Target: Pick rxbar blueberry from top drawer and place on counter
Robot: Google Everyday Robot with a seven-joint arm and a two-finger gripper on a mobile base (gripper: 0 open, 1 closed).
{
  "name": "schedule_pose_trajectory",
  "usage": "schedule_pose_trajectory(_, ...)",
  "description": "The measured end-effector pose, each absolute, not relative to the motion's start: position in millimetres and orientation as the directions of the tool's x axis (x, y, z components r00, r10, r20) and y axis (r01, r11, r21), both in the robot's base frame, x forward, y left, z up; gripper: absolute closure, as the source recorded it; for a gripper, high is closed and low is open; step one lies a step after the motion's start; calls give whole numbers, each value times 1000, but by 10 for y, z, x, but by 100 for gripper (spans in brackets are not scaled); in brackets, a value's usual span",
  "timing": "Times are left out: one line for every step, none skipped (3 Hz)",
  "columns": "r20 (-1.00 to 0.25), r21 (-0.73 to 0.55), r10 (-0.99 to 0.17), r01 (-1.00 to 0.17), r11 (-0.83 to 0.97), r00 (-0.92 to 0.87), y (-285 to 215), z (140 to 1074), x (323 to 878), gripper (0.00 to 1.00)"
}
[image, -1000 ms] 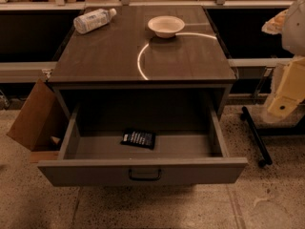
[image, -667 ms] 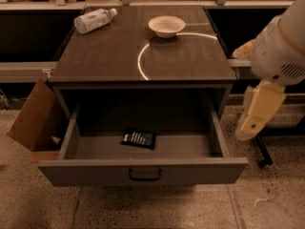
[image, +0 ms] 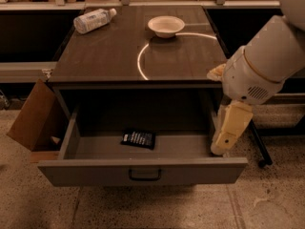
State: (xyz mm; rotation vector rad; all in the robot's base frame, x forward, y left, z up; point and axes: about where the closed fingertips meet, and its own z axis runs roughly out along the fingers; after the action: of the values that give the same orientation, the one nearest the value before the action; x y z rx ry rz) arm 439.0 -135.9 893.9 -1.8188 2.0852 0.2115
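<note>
The rxbar blueberry (image: pixel 138 139), a flat dark wrapper with white print, lies on the floor of the open top drawer (image: pixel 95 171), near its middle. The drawer is pulled out below the dark brown counter (image: pixel 109 51), which shows a curved light reflection. My gripper (image: pixel 224 144) hangs down from the white arm (image: pixel 267 56) over the drawer's right side wall, to the right of the bar and apart from it. It holds nothing that I can see.
A white bowl (image: pixel 166 26) and a clear water bottle (image: pixel 94 20) lying on its side rest at the back of the counter. A brown cardboard box (image: pixel 31 116) stands on the floor to the left of the drawer. A dark handle (image: pixel 144 174) sits on the drawer front.
My arm has swung in from the right edge toward the left and down, bringing the gripper to the drawer's right side. The bar, bowl and bottle have not moved.
</note>
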Motion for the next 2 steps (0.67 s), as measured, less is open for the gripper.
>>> schedule_pose_trajectory(-379, -83, -918, -983, 162, -119, -1320, 8787, 4413, 0)
schedule_pose_trajectory(-403, 1, -903, -987, 163, -149, -1109, 8354, 4490, 0)
